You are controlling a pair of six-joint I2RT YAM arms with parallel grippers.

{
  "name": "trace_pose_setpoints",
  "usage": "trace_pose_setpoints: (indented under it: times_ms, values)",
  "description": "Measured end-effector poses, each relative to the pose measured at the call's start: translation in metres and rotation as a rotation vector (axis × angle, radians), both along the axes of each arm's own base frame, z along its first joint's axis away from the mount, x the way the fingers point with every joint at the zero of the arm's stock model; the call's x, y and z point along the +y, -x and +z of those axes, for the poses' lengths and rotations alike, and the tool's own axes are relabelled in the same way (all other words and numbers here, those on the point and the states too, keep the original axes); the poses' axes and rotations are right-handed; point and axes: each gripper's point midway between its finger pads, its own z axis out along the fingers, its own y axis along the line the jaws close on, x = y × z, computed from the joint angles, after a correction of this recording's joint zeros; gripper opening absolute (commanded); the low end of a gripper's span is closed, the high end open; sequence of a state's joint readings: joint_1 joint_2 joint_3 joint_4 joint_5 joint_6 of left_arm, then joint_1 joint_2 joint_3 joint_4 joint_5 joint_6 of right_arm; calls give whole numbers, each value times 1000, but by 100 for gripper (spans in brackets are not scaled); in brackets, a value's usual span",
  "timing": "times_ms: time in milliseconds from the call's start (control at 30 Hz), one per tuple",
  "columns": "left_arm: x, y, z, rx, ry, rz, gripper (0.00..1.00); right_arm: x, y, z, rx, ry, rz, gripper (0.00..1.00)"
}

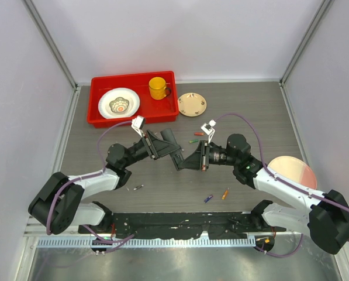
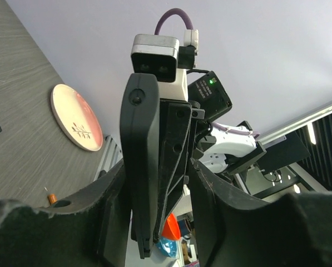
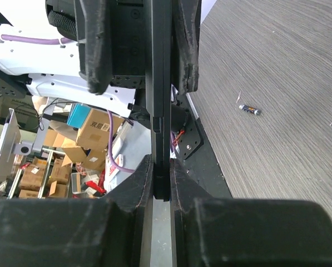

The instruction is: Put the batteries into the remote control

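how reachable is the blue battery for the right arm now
Probably not yet: the right gripper is shut on the remote control, so its jaws are taken. The blue battery lies uncovered near that arm, so the way otherwise looks free.

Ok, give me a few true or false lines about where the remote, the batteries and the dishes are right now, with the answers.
1. The right gripper is clamped on the remote control. True.
2. The blue battery lies in the red tray. False: it lies on the table near the arm bases, beside the orange battery.
3. The yellow mug stands in the red tray. True.
4. The remote control lies flat on the table. False: it is held edge-on in the right gripper.
5. The pink plate is stacked in the red tray. False: it sits on the table at the right.
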State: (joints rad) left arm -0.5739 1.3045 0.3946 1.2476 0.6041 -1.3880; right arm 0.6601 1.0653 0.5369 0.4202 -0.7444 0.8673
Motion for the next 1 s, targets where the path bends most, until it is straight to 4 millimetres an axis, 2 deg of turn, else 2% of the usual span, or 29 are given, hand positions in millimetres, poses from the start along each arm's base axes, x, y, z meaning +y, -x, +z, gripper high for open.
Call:
trace_pose_setpoints:
  times_ms: [167, 300, 333, 433, 500, 600, 633, 667, 700, 800, 900, 1000]
  values:
    - [0, 1, 2, -11, 6, -3, 44, -2, 0, -1, 7, 4, 5, 1]
    - [1, 3, 0, -9, 2, -9, 27, -3, 2, -1, 7, 3, 18, 1]
    - [0, 4, -2, -7, -1, -12, 20, -3, 2, 0, 6, 2, 21, 1]
    - [0, 4, -5, -8, -7, -15, 15, -2, 4, 2, 1, -2, 34, 1]
    - [0, 4, -4, -10, -6, -16, 17, -3, 4, 2, 3, -1, 36, 1]
    - [0, 5, -4, -11, -6, -20, 0, -3, 5, 2, 5, 0, 40, 1]
    - [0, 5, -5, -12, -7, -22, 0, -3, 5, 2, 7, 2, 41, 1]
    - [0, 5, -5, -11, -7, -23, 0, -3, 5, 2, 6, 3, 42, 9]
    - [0, 5, -5, -10, -7, -23, 0, -4, 4, 1, 5, 7, 42, 32]
    - [0, 4, -7, -3, -8, -17, 0, -4, 1, 0, -7, 35, 33, 52]
    - [0, -1, -15, 35, -36, 8, 0, -7, -10, -2, -23, 96, -24, 57]
    - [4, -10, -27, 76, -96, 79, 0, -16, -23, -3, -51, 189, -110, 57]
